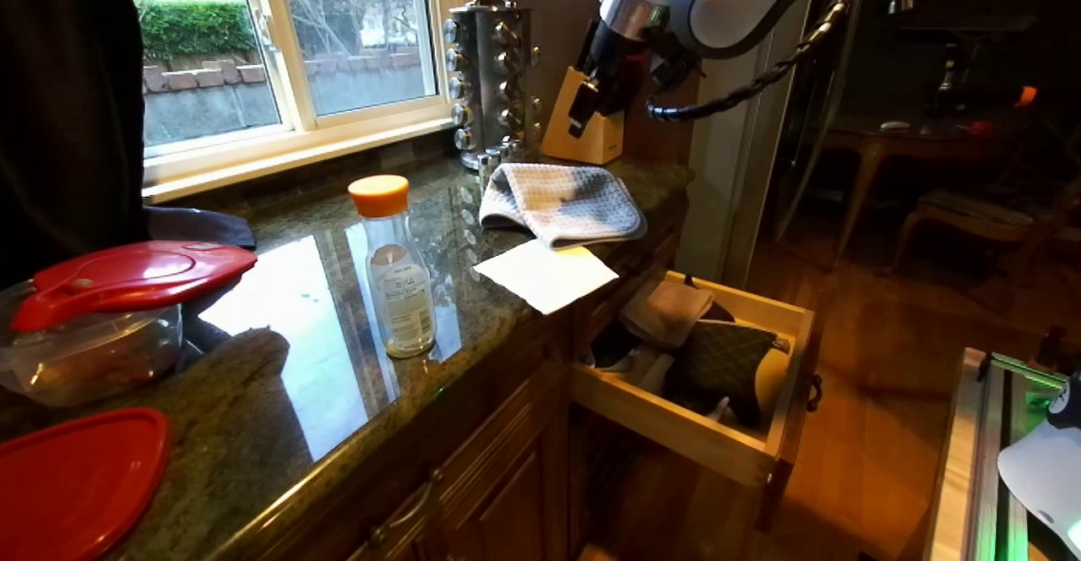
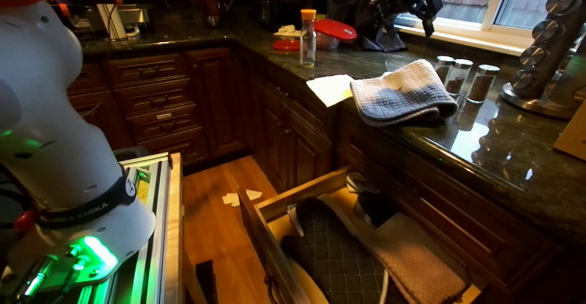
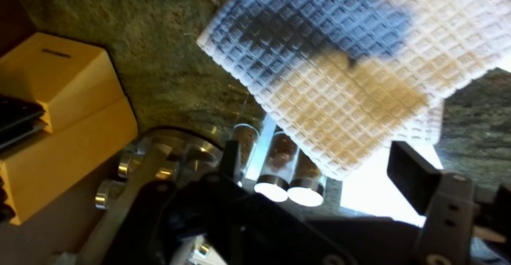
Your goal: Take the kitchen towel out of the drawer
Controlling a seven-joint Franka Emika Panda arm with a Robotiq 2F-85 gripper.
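Note:
The kitchen towel, light grey-white with a waffle check, lies folded and creased on the counter near its front edge, in both exterior views. It fills the upper right of the wrist view. The drawer stands pulled open below the counter. It also shows in an exterior view and holds a dark quilted mitt, a brownish textured cloth and dark items. My gripper is open and empty, above the counter and apart from the towel. In an exterior view the gripper is before the knife block.
A white paper sheet lies beside the towel. Spice jars, a spice rack and a knife block stand behind it. An orange-capped bottle and a red-lidded container stand farther along the counter.

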